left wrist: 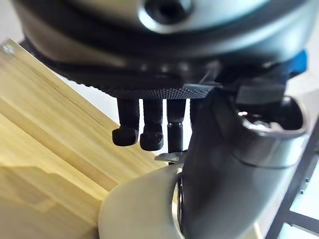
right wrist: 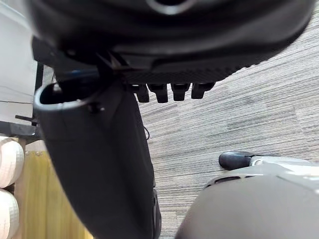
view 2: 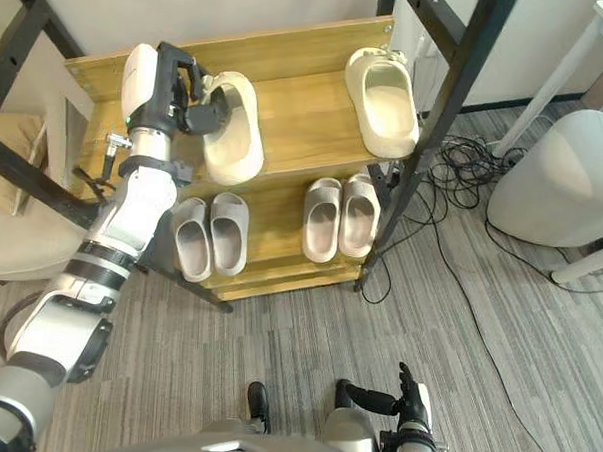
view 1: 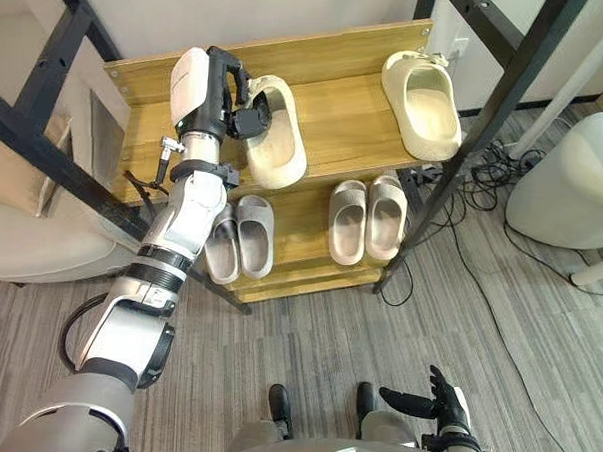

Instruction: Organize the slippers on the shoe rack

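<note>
Slippers: your right hand idles slack-fingered low by the floor. The grey pair and beige pair sit tidy on the shoe rack's lower shelf. Above, your left hand pinches the left cream slipper by its rim. Keep it flat and slide it right beside its mate, well apart now, toes matching.

The shoe rack is finished in pale honey wood with straight grain. The left cream slipper and the right cream slipper are matched in tone. Below, the left pair is coloured grey, the right pair perhaps warmer beige. The carpet is streaked in grey.
</note>
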Controlling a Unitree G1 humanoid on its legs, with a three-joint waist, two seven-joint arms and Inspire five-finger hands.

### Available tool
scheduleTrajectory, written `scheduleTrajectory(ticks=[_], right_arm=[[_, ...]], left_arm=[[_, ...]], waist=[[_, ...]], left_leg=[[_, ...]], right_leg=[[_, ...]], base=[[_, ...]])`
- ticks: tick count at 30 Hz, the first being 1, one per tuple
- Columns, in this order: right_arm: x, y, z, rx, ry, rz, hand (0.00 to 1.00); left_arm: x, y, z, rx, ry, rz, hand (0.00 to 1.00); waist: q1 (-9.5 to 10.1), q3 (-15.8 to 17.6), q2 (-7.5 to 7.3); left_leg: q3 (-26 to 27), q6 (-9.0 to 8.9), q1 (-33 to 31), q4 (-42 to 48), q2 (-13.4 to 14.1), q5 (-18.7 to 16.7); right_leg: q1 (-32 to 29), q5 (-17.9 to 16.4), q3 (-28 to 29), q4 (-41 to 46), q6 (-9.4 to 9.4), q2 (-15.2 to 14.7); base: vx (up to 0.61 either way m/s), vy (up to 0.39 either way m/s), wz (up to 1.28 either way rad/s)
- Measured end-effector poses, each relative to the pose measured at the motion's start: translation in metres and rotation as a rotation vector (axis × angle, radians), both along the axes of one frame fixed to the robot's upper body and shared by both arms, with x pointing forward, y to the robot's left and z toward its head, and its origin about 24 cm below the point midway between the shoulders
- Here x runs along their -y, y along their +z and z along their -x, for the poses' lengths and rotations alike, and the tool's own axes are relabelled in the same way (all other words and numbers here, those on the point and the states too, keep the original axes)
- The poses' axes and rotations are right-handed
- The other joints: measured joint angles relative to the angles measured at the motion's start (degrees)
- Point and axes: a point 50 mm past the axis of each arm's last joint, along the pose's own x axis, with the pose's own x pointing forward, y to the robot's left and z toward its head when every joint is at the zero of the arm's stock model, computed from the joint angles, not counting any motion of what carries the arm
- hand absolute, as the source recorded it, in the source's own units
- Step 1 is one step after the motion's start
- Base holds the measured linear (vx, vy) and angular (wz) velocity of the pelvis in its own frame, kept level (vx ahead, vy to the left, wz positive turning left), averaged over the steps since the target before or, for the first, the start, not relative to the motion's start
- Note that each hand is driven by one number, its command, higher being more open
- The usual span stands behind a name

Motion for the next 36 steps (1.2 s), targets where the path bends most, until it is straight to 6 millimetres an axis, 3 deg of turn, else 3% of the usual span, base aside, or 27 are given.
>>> scheduleTrajectory(ticks=[4, 11, 25, 26, 36], right_arm=[[0.001, 0.0, 0.002, -0.001, -0.016, 0.005, 1.0], [0.002, 0.003, -0.001, 0.02, -0.023, 0.009, 1.0], [0.002, 0.005, -0.004, 0.057, -0.056, -0.006, 1.0], [0.002, 0.005, -0.004, 0.057, -0.056, -0.006, 1.0], [0.002, 0.005, -0.004, 0.055, -0.024, 0.002, 1.0]], left_arm=[[0.013, 0.011, -0.002, 0.027, -0.038, 0.019, 0.0], [0.022, 0.03, -0.005, 0.074, -0.068, 0.029, 0.0], [0.003, 0.043, -0.012, 0.107, 0.028, 0.065, 0.0], [0.002, 0.043, -0.012, 0.106, 0.031, 0.065, 1.0], [-0.005, 0.035, -0.015, 0.074, 0.065, 0.072, 1.0]], waist=[[-1.54, 0.17, 0.28], [-2.39, 0.56, 0.84], [-2.64, 2.23, 0.59], [-2.65, 2.23, 0.59], [-2.3, 2.37, 0.85]], left_leg=[[1.5, 0.23, 0.0, 0.01, -0.11, -0.47], [3.52, 0.34, -0.25, 0.01, -0.04, -0.89], [4.97, 0.64, -1.85, 0.01, -0.15, -1.09], [4.95, 0.63, -1.84, 0.01, -0.14, -1.09], [2.61, 0.56, -1.8, 0.0, -0.15, -0.33]], right_leg=[[-0.93, 0.21, 1.91, -0.05, 0.18, -0.07], [-2.97, 0.97, 5.72, -0.02, 0.25, 0.05], [-5.37, 3.03, 8.01, -0.92, 0.47, 0.18], [-5.34, 3.04, 7.98, -0.92, 0.46, 0.2], [-4.13, 2.95, 5.29, -1.05, 0.15, 0.04]], base=[[0.01, 0.013, -0.23], [0.01, 0.004, -0.27], [-0.02, 0.012, -0.09], [0.01, 0.004, 0.03], [-0.01, 0.004, 0.12]])
